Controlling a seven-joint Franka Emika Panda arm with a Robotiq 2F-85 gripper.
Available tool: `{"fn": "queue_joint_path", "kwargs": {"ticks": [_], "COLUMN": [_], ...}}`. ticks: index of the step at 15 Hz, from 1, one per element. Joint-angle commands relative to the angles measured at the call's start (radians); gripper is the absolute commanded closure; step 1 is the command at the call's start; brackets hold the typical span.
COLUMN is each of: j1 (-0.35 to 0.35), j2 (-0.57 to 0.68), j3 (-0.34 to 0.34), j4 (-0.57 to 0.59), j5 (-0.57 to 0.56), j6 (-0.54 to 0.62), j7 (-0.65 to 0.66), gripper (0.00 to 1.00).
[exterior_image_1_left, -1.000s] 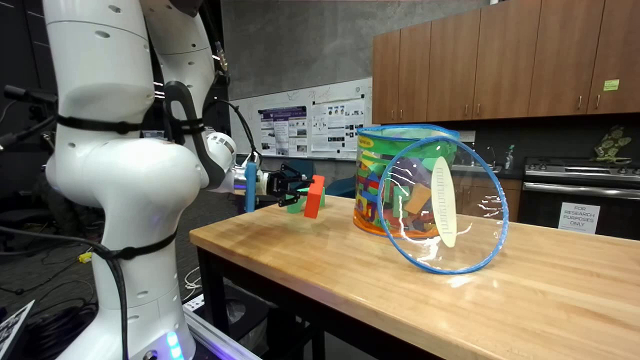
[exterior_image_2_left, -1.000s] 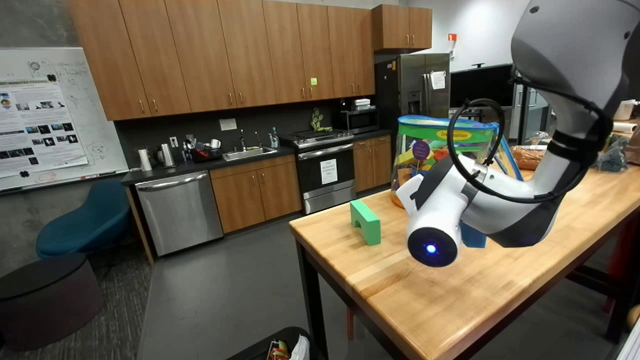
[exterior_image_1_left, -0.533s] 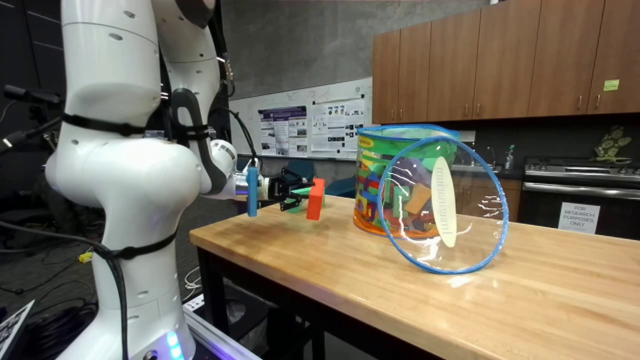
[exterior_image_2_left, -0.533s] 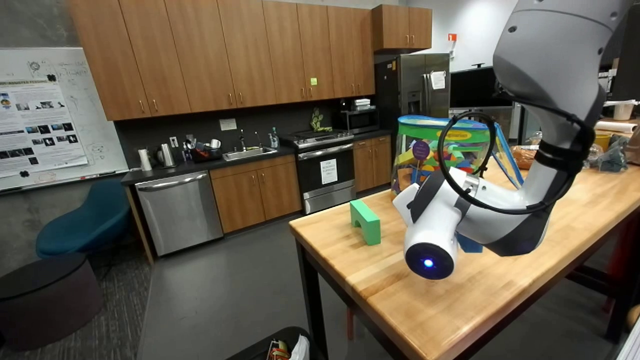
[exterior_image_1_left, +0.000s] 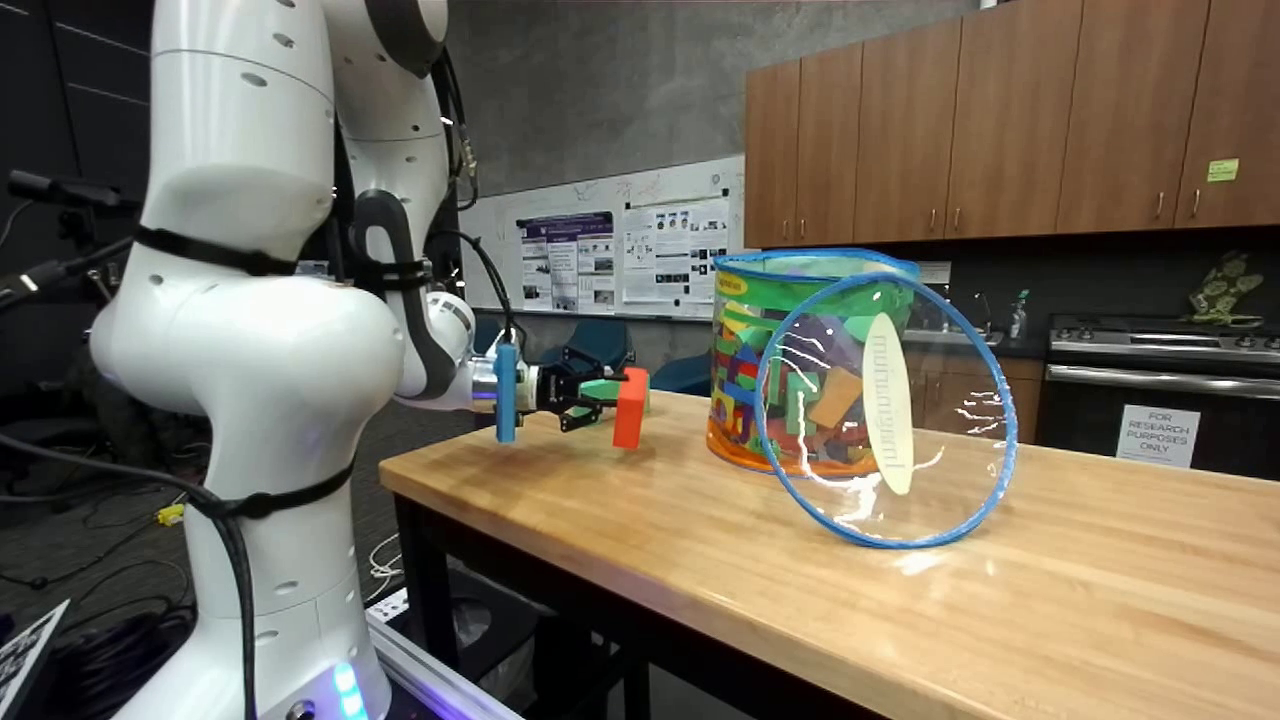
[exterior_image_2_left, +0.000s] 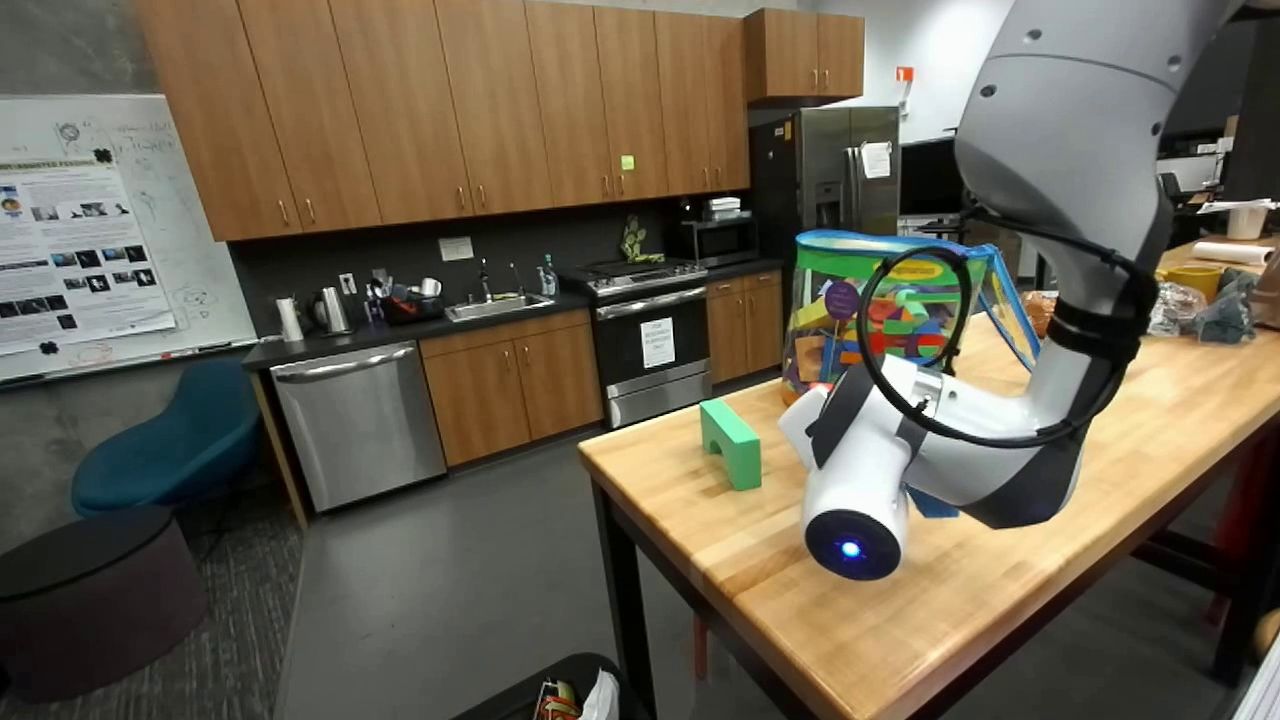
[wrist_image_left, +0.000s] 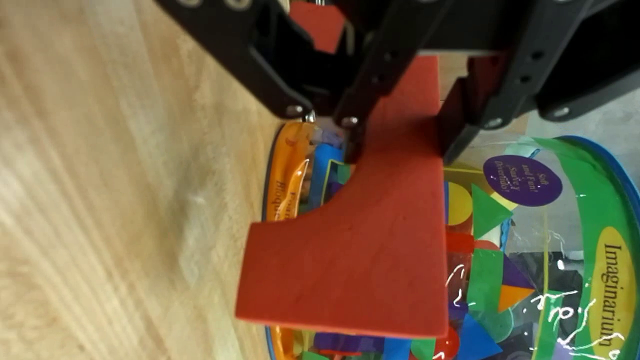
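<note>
table (exterior_image_1_left: 700, 540): qty 1, lt wood top, blk legs.
robot arm (exterior_image_1_left: 250, 340): qty 1, wht, over table end.
block bag (exterior_image_1_left: 780, 300): qty 1, clear walls, grn upper band, orange base band; upright on table, asst col. blocks (wrist_image_left: 486, 280) inside.
bag lid (exterior_image_1_left: 887, 400): qty 1, clear, blue rim; on edge, tilted, just beside bag.
gripper (wrist_image_left: 400, 137): qty 1, blk, narrowed onto red arch block (wrist_image_left: 360, 270), a finger ea. side.
red arch block: qty 1, gripped, over table, nr bag but apart from it; cut-out faces tabletop; contact w/ tabletop can't be told.
grn arch block (exterior_image_2_left: 732, 443): qty 1, on table nr end, cut-out down.
</note>
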Motion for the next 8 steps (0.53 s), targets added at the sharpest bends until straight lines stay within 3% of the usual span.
{"fn": "queue_joint_path", "kwargs": {"ticks": [1, 8], "j1": [0.021, 0.031], "j2": [0.038, 0.096], "j3": [0.000, 0.001], "j4": [0.020, 0.033], "j5": [-0.012, -0.014], "j6": [-0.028, -0.053], "j7": [-0.003, -0.002], "gripper": [0.86, 0.86]}}
